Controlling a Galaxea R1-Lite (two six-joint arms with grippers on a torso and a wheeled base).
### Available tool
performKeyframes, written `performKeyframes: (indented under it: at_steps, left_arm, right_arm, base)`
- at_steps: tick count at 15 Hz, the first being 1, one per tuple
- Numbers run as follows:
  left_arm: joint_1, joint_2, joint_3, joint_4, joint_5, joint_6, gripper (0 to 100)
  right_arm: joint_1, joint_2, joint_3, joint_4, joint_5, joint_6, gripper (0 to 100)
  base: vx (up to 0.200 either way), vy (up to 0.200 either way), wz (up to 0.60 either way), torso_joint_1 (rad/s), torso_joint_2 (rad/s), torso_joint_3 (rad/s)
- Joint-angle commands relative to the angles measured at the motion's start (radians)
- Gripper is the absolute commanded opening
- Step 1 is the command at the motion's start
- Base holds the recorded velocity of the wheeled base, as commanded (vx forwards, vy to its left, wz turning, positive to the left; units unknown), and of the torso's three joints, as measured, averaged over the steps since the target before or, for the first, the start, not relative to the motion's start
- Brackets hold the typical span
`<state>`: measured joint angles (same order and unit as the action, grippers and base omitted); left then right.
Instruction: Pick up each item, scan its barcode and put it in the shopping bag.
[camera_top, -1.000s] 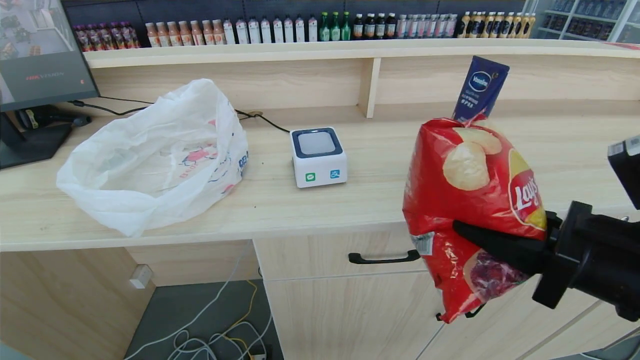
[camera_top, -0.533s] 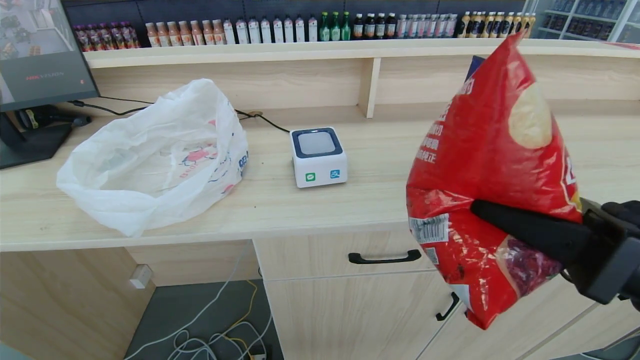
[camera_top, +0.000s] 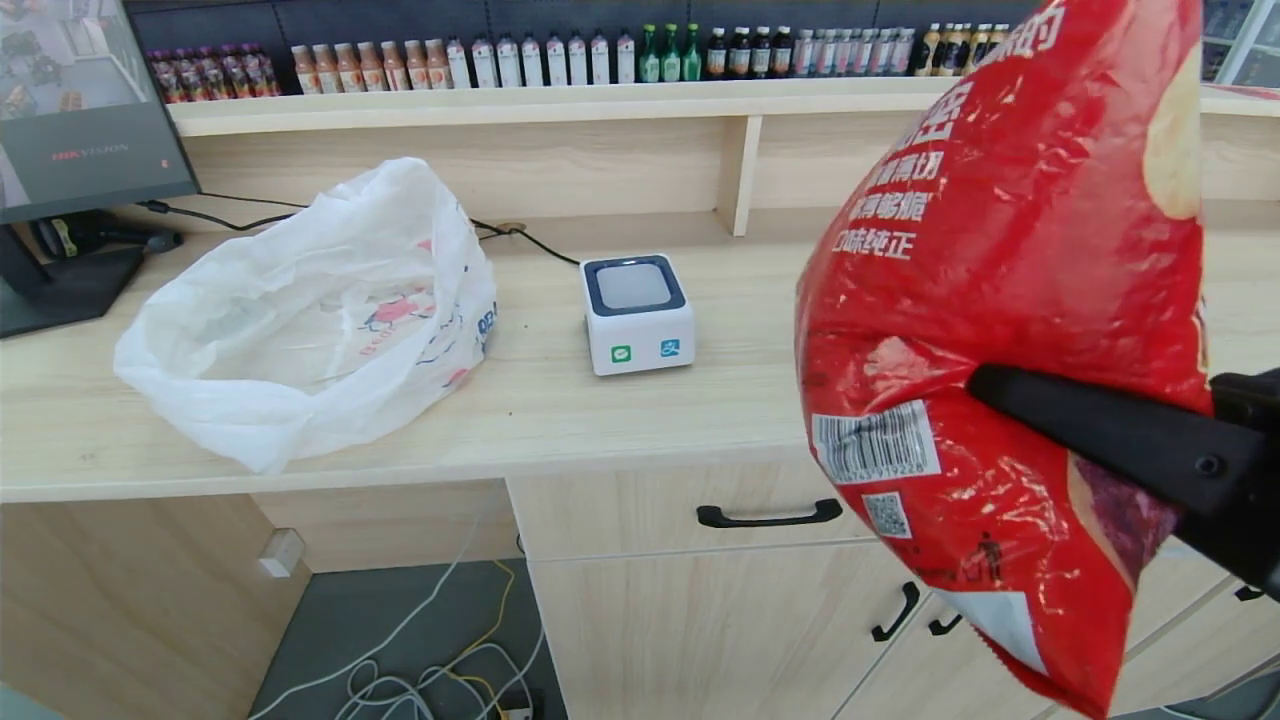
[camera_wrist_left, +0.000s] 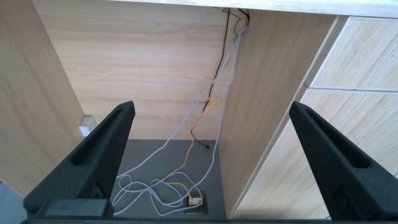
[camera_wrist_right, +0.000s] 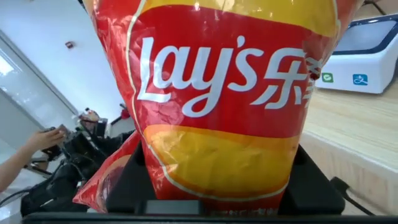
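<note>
A red chip bag (camera_top: 1010, 300) hangs in the air at the right of the head view, close to the camera, with its barcode (camera_top: 875, 442) facing me. My right gripper (camera_top: 1010, 395) is shut on its lower part; one black finger (camera_top: 1100, 440) crosses the bag. In the right wrist view the chip bag (camera_wrist_right: 217, 106) sits between the jaws. The white scanner (camera_top: 637, 312) stands mid-counter, also seen as the scanner (camera_wrist_right: 367, 46) behind the bag. The white shopping bag (camera_top: 310, 310) lies open on the counter's left. My left gripper (camera_wrist_left: 211, 168) is open below the counter, holding nothing.
A wooden counter (camera_top: 560, 410) with drawers (camera_top: 690, 515) below it carries a monitor (camera_top: 80, 130) at far left. A raised shelf (camera_top: 600, 100) behind holds a row of bottles (camera_top: 620, 55). Cables (camera_wrist_left: 180, 180) trail on the floor under the counter.
My right gripper has lifted the chip bag up and toward the camera, turning it so the barcode side faces me. The blue tube behind it is now covered.
</note>
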<state>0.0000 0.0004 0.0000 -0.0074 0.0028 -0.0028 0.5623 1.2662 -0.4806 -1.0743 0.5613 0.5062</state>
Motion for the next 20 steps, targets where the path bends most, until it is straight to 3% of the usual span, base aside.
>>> performKeyframes:
  at_steps: [1,12,20]
  left_arm:
    - [0.000,0.000,0.000,0.000,0.000,0.000,100]
    - [0.000,0.000,0.000,0.000,0.000,0.000,100]
    - [0.000,0.000,0.000,0.000,0.000,0.000,100]
  right_arm:
    - [0.001,0.059,-0.038,-0.026,0.002,0.029,0]
    - [0.008,0.122,-0.035,-0.302,0.031,0.318,0]
    - [0.027,0.136,-0.019,-0.329,0.034,0.322,0]
  base:
    - [0.000,0.000,0.00,0.000,0.00,0.000]
    - [0.000,0.000,0.00,0.000,0.00,0.000]
    - [0.000,0.000,0.00,0.000,0.00,0.000]
